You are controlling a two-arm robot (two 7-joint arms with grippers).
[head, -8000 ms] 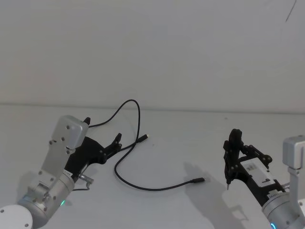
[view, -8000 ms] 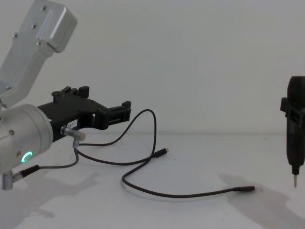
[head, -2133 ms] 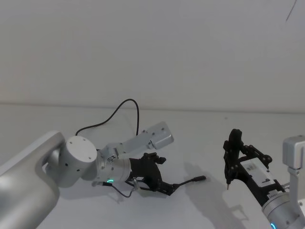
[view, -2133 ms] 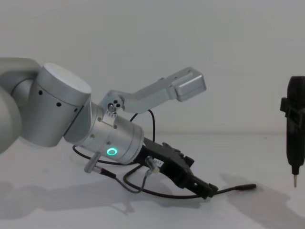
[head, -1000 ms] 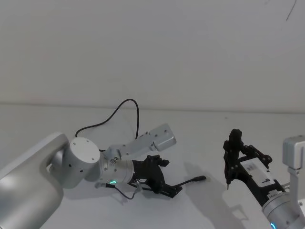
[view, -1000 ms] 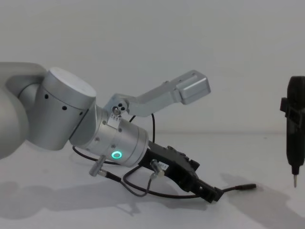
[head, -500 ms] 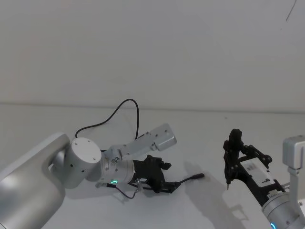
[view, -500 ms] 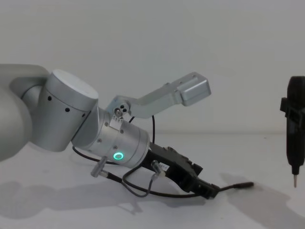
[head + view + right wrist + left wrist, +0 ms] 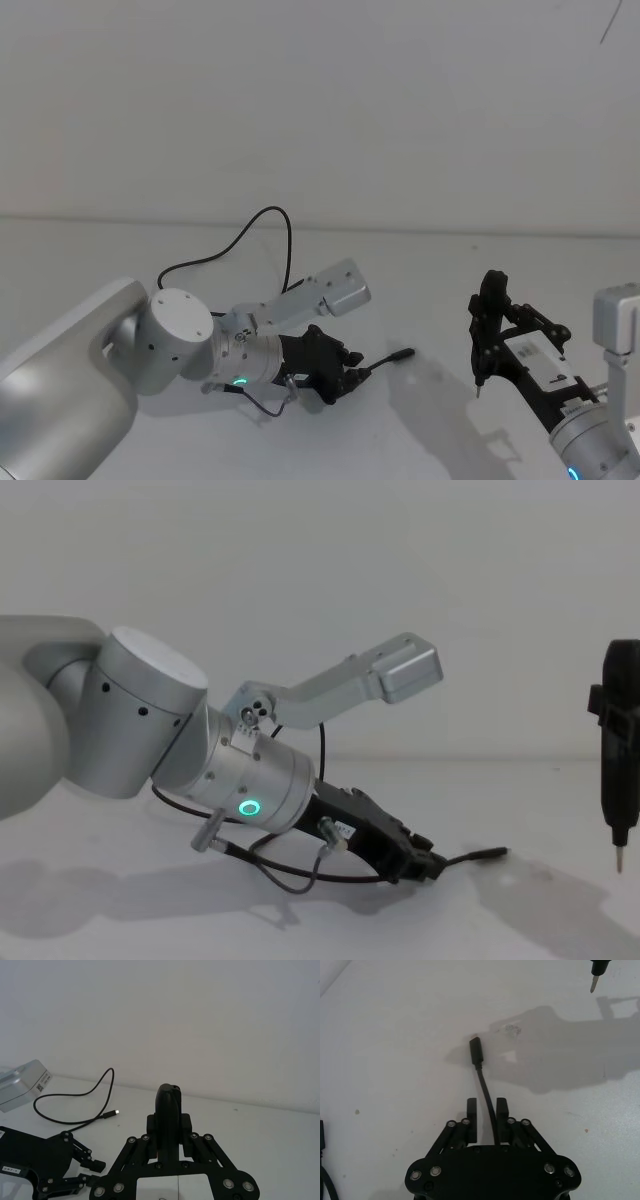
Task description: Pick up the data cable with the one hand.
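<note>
The left gripper (image 9: pixel 350 373) is held low over the surface (image 9: pixel 440 270), tilted forward and down, its fingers still apart around the data cable (image 9: pixel 481 1067) near one plug. The right gripper (image 9: pixel 169 1135) is parked at the right, closed around an upright black tool (image 9: pixel 168 1100). Since half a second ago, that plug has been shifted back and to the left, and the thin dark cord is seen looping behind the arm.
</note>
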